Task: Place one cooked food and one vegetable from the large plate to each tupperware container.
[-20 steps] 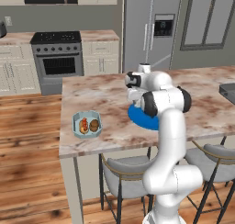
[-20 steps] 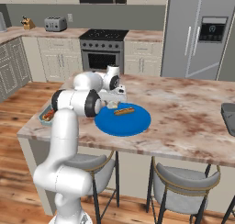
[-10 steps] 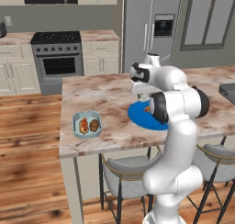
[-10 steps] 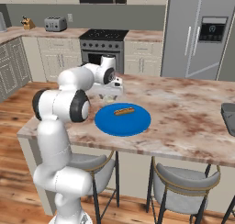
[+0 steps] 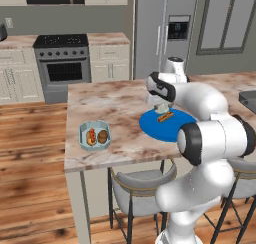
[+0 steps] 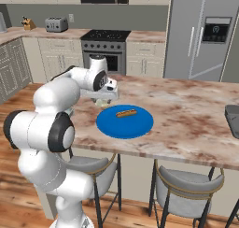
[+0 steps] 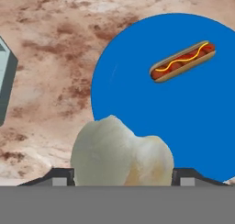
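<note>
- The gripper (image 7: 121,175) is clamping a pale, lumpy vegetable (image 7: 120,153) between its 2 fingertips, hanging over the large plate's near edge.
- The large plate (image 7: 183,122) is lying on the marble counter (image 7: 55,58), carrying 1 hot dog (image 7: 182,62) beyond the gripper.
- The pale blue-grey tupperware container (image 5: 94,136) is sitting well apart, holding 2 foods.

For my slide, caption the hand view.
Gripper holds a pale vegetable over the blue plate, where a hot dog lies.
</note>
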Robot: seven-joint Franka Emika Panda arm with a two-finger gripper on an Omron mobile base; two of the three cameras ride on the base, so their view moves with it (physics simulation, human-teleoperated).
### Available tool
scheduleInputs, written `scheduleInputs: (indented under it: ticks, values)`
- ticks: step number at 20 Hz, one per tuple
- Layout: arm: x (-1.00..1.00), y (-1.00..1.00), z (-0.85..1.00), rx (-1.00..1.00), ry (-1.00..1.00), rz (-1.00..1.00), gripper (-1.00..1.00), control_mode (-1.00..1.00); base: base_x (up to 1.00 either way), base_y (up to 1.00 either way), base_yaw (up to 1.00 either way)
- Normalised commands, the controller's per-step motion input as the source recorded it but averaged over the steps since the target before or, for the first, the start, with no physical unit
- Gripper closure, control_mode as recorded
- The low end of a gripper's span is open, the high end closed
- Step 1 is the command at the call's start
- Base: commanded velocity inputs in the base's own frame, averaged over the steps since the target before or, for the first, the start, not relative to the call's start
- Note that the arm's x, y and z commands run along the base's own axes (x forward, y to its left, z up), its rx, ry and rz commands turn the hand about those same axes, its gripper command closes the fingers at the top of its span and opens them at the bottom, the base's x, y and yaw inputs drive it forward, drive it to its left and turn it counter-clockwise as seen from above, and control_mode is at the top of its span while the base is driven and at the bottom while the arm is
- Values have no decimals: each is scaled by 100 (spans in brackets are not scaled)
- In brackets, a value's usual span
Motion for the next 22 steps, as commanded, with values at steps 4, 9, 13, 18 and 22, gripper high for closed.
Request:
scheduleInputs:
  ticks: [4, 9, 13, 18, 22]
  values:
    - [0, 0, 2, -2, 1, 0, 100, -100, 0, 0, 0]
    - [0, 0, 0, 0, 0, 0, 100, -100, 0, 0, 0]
    - [0, 0, 0, 0, 0, 0, 100, 100, 0, 0, 0]
    - [0, 0, 0, 0, 0, 0, 100, 100, 0, -51, 0]
    - [0, 0, 0, 0, 0, 0, 100, 100, -2, -100, 0]
